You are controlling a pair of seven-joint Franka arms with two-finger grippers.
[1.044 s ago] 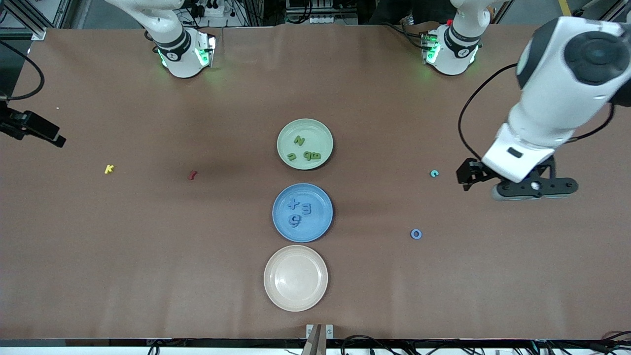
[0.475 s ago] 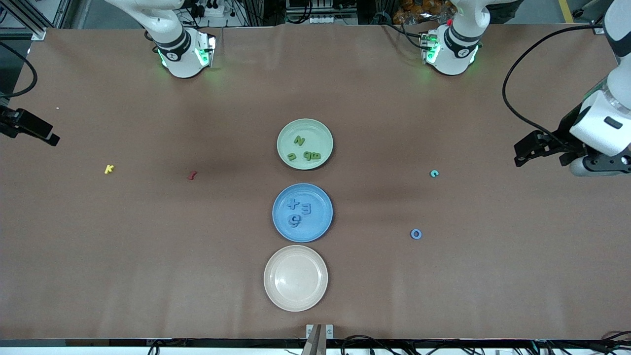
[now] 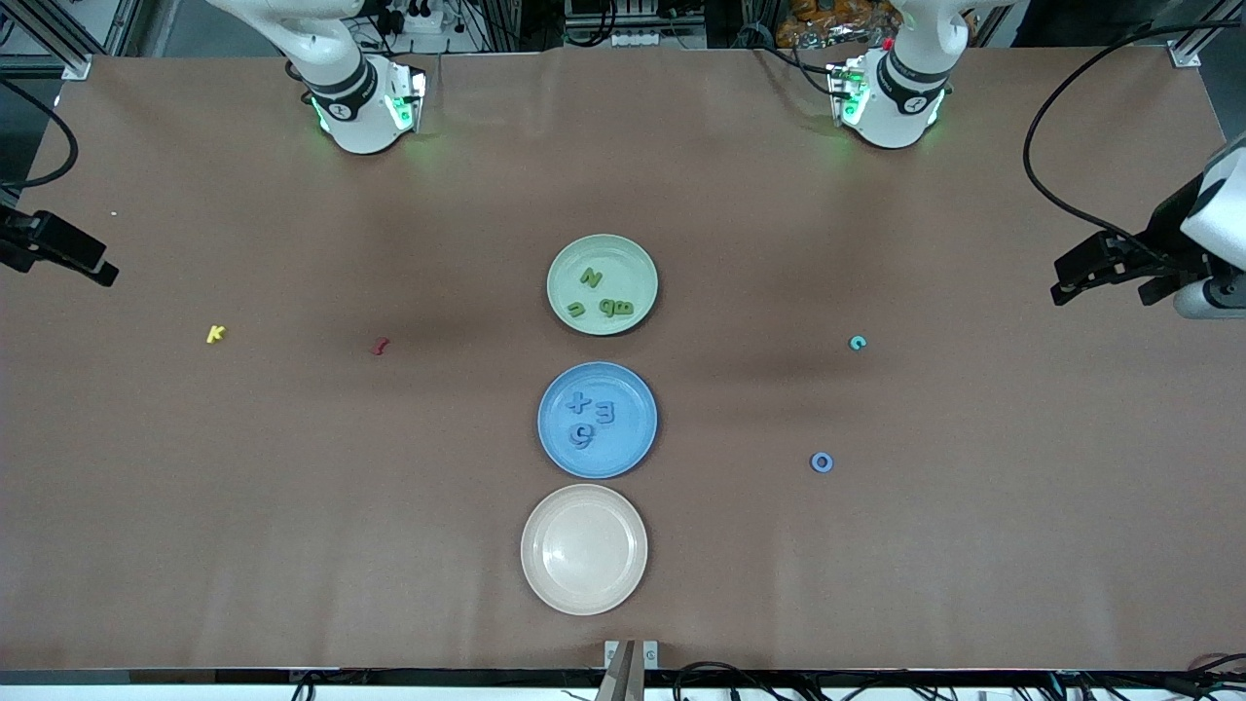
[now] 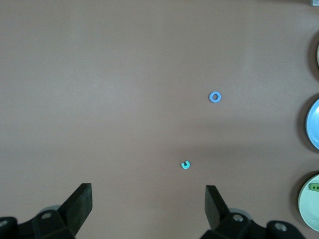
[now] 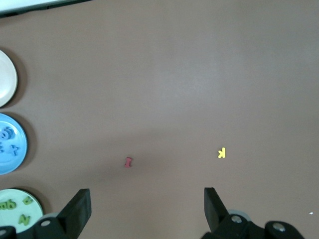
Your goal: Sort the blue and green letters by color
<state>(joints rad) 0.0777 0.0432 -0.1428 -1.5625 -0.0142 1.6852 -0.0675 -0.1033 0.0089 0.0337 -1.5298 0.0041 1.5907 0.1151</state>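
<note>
Several lime green letters [image 3: 616, 309] lie in the green plate [image 3: 642, 268]. Three periwinkle blue pieces [image 3: 582, 434] lie in the blue plate [image 3: 633, 450]. A blue O ring [image 3: 822, 462] and a teal C [image 3: 857, 342] lie loose on the table toward the left arm's end; the left wrist view shows the ring [image 4: 215, 97] and the C [image 4: 185, 165]. My left gripper [image 3: 1110, 277] is open and empty in the air at the left arm's end of the table [image 4: 148, 209]. My right gripper [image 3: 68, 255] is open and empty at the right arm's end [image 5: 146, 211].
An empty cream plate [image 3: 584, 549] sits nearest the front camera, beside the blue plate. A yellow K [image 3: 216, 334] and a small dark red piece [image 3: 381, 345] lie toward the right arm's end. A black cable hangs from the left arm.
My left arm has swung away from the teal C, out to the table's edge at its own end, and has risen. The right gripper has barely moved. No letter has moved.
</note>
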